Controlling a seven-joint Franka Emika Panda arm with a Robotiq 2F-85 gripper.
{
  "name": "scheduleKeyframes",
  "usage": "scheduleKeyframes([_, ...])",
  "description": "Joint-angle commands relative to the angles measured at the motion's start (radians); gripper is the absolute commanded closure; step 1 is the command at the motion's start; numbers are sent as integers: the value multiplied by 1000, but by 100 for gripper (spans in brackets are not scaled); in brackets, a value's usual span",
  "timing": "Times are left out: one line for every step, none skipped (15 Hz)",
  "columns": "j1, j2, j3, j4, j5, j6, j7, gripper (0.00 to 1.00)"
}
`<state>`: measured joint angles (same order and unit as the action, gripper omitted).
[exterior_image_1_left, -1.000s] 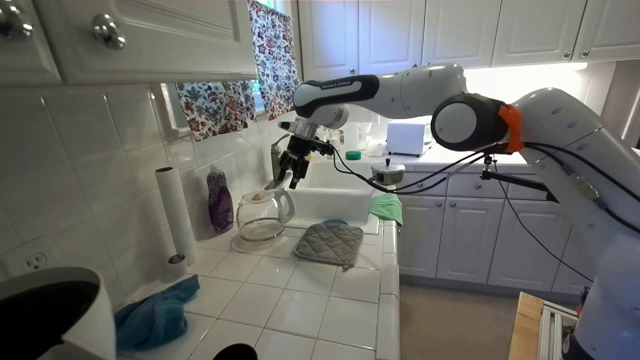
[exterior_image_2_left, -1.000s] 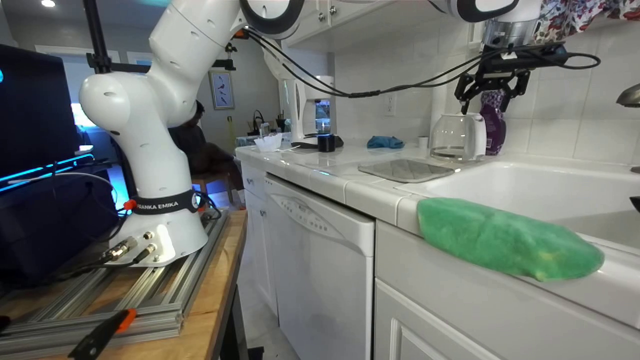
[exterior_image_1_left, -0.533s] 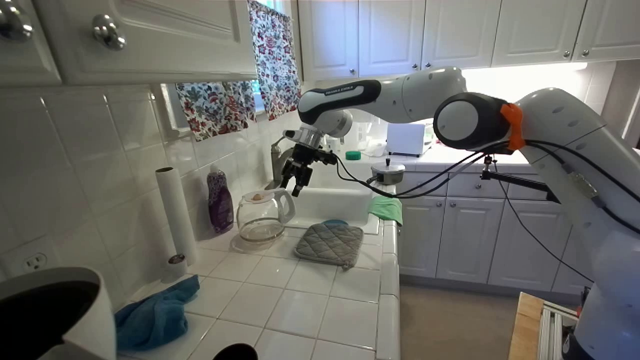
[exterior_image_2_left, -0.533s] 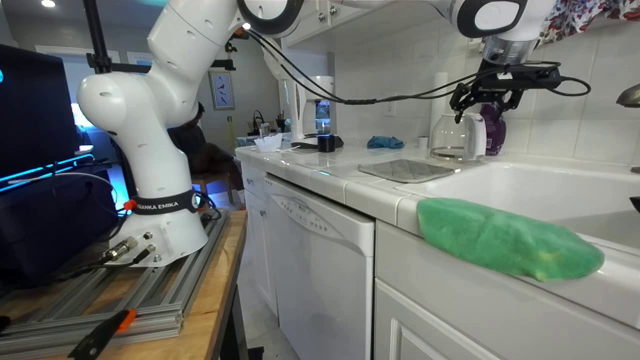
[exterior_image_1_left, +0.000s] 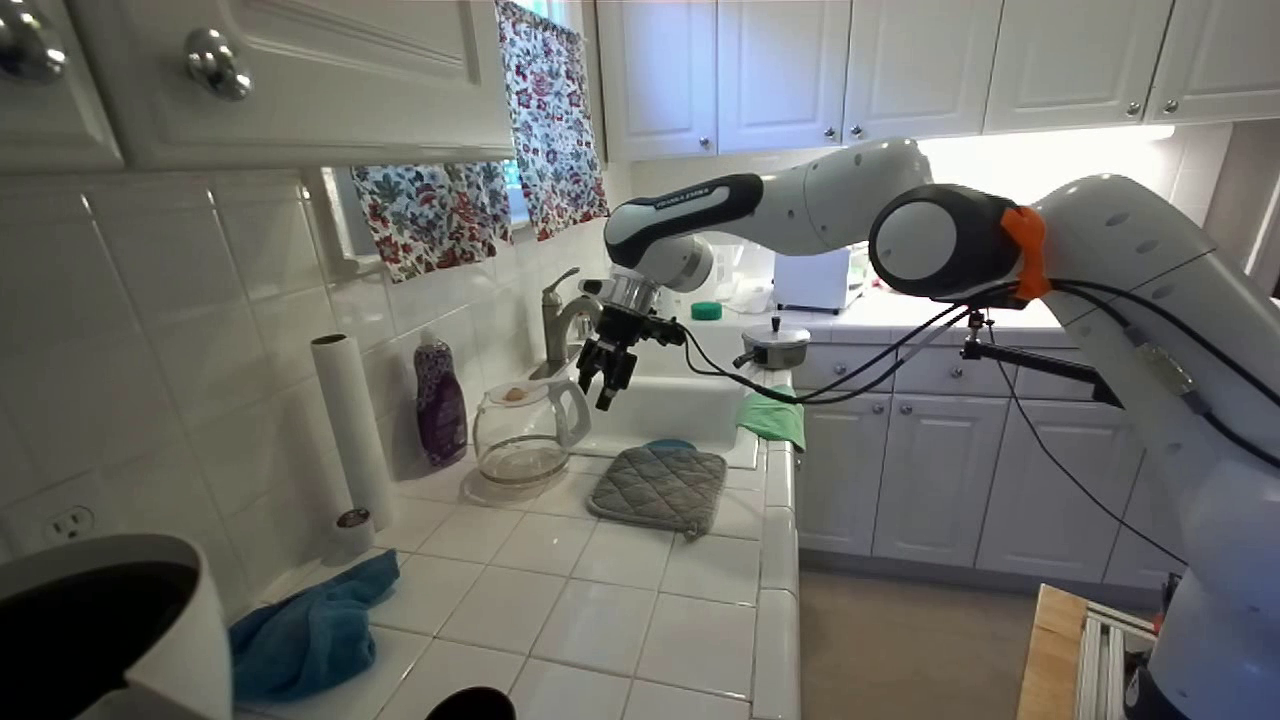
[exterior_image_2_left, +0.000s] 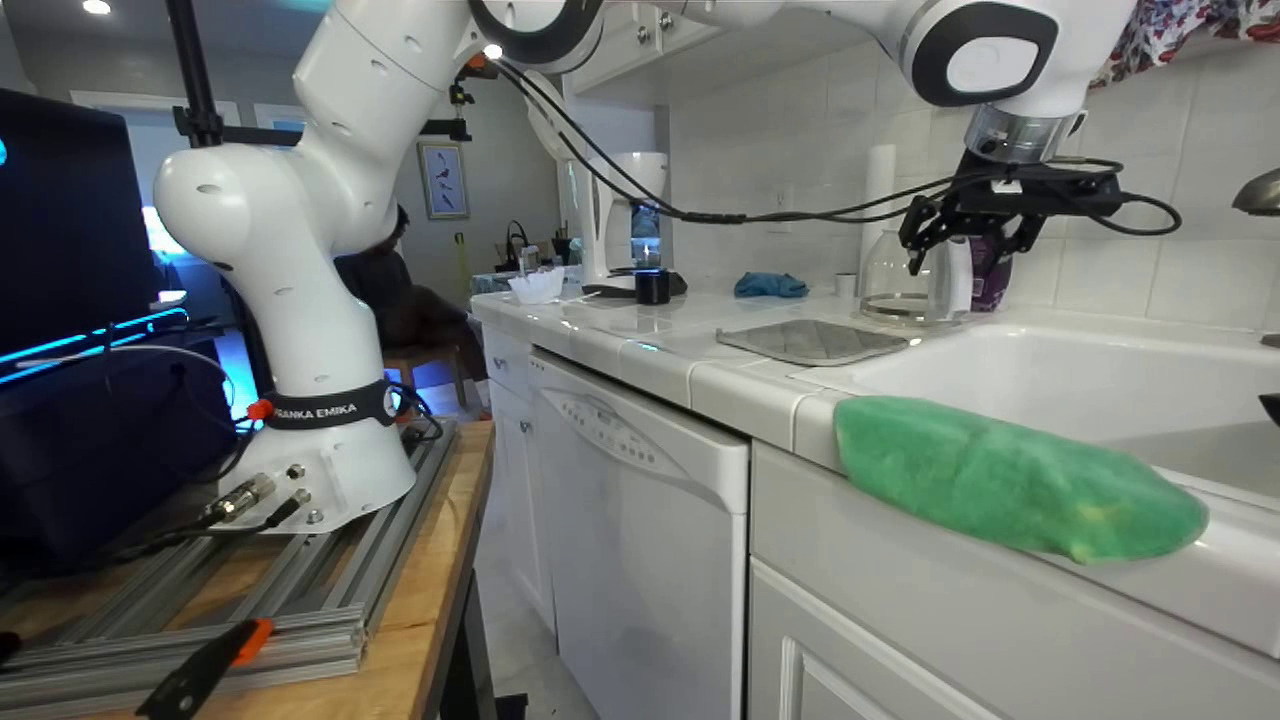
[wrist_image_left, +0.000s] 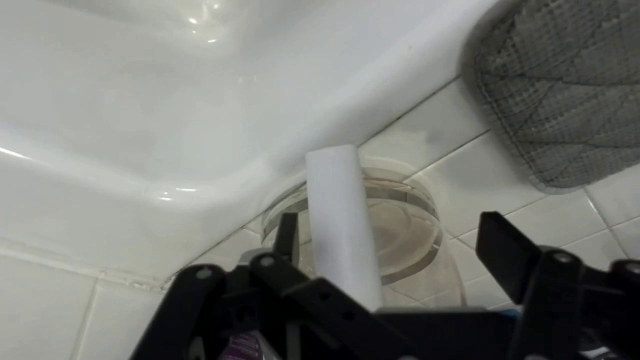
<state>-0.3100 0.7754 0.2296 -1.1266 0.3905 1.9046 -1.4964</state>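
Hovering near the white handle (wrist_image_left: 340, 215) of a glass carafe (exterior_image_1_left: 520, 445), the gripper (wrist_image_left: 390, 225) is seen with jaws parted wide and unladen; the carafe is stood upright on the tiled counter (exterior_image_1_left: 600, 610) beside the sink (exterior_image_1_left: 655, 408), between a purple bottle (exterior_image_1_left: 440, 405) and a gray potholder (exterior_image_1_left: 660, 490).

One clear glass carafe (exterior_image_1_left: 520, 435) with one white handle (wrist_image_left: 342, 215), one grey quilted potholder (exterior_image_1_left: 660, 487), one purple plastic bottle (exterior_image_1_left: 440, 405), one lidded metal pot (exterior_image_1_left: 780, 350), one blue cloth (exterior_image_1_left: 310, 635), one green cloth (exterior_image_1_left: 773, 414).
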Motion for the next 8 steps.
scheduleKeyframes([5, -39, -13, -59, 34, 39, -36, 39])
scheduleKeyframes([6, -39, -13, -58, 33, 42, -37, 46])
scheduleKeyframes([6, -40, -13, -59, 34, 44, -38, 55])
scheduleKeyframes([5, -41, -12, -60, 35, 48, -40, 61])
scheduleKeyframes([4, -43, -12, -64, 36, 52, -42, 69])
scheduleKeyframes([4, -42, -11, -62, 36, 53, -44, 75])
scheduleKeyframes([4, -43, -12, -65, 34, 56, -46, 83])
scheduleKeyframes([6, -44, -13, -67, 31, 59, -48, 89])
